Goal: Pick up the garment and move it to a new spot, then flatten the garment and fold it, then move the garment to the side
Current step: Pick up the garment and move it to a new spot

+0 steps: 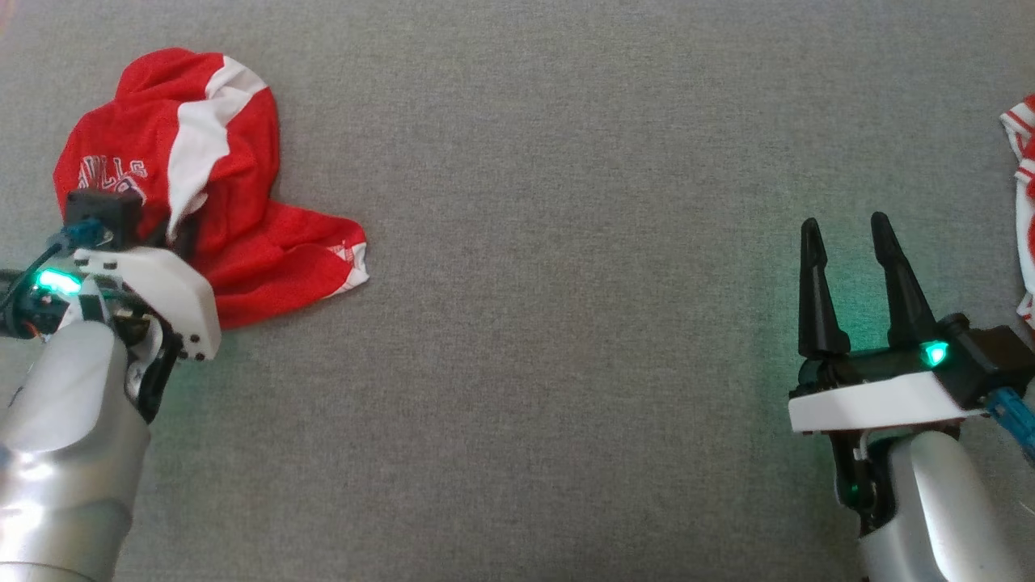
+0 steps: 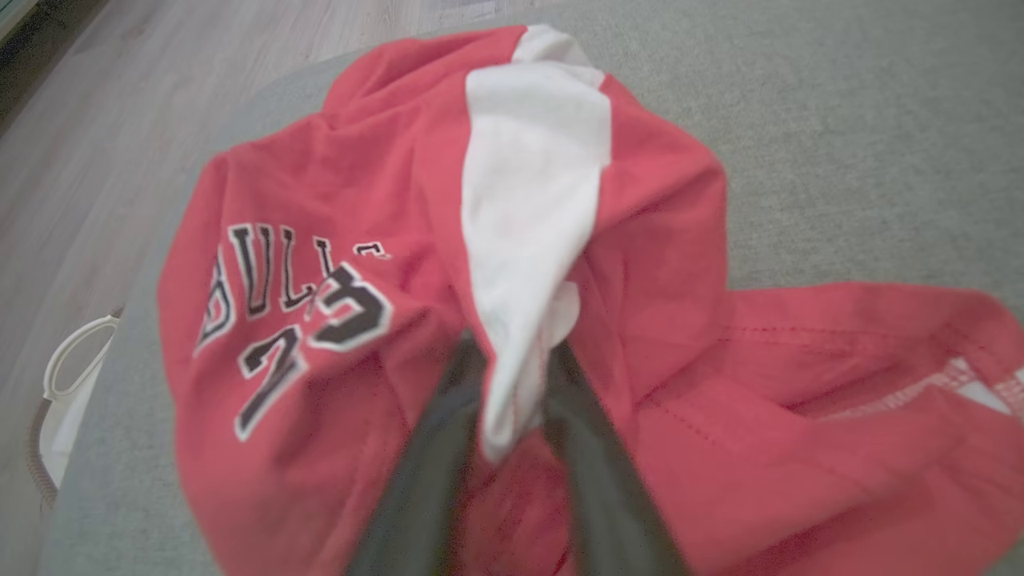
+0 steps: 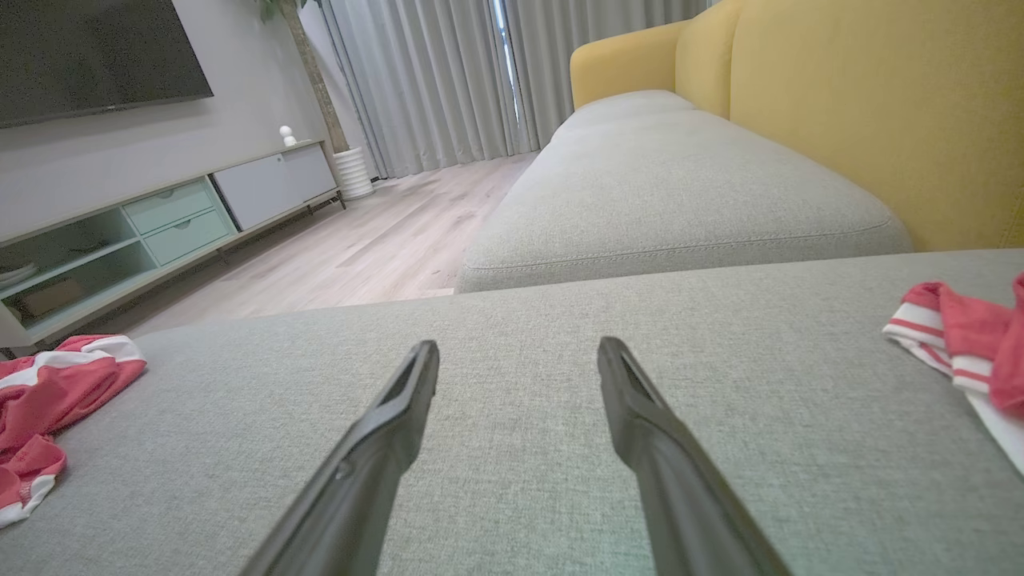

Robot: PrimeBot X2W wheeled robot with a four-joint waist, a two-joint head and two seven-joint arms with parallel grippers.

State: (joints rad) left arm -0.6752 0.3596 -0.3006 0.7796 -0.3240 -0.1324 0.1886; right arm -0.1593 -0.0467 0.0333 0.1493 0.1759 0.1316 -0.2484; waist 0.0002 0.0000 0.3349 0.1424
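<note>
the garment (image 1: 259, 242), a red jersey with a white panel and dark "bulls" lettering over a 23, is lying in a crumpled heap at the far left of the grey sofa cushion (image 1: 566, 339) in the head view. one bit of it, with a white-trimmed hem, trails out toward the middle of the cushion. the white panel runs down the middle of the heap as a raised fold.

the left gripper (image 2: 516, 360) is right on that fold. in the left wrist view its two dark fingers (image 2: 436, 448) sit close on either side of the white strip with the cloth pinched between them, so it's narrowed down onto the garment and gripping it. the heap looks like it's on the cushion, though i can't tell if the pinched bit is lifted at all. in the head view the silver forearm comes in from the lower left and the dark fingertips show just past the wrist.

the right gripper (image 1: 845, 220) is well apart from all that, over at the right side above bare grey fabric, fingers spread wide with nothing between them.

at the far right edge there's a second garment (image 1: 1020, 170), red and white striped, only partly in frame. in the right wrist view the yellow backrest (image 3: 864, 120) is behind the cushions, plus a wooden floor (image 3: 384, 240), a low cabinet (image 3: 160, 224), a dark tv (image 3: 88, 56) and pale curtains (image 3: 432, 80).
</note>
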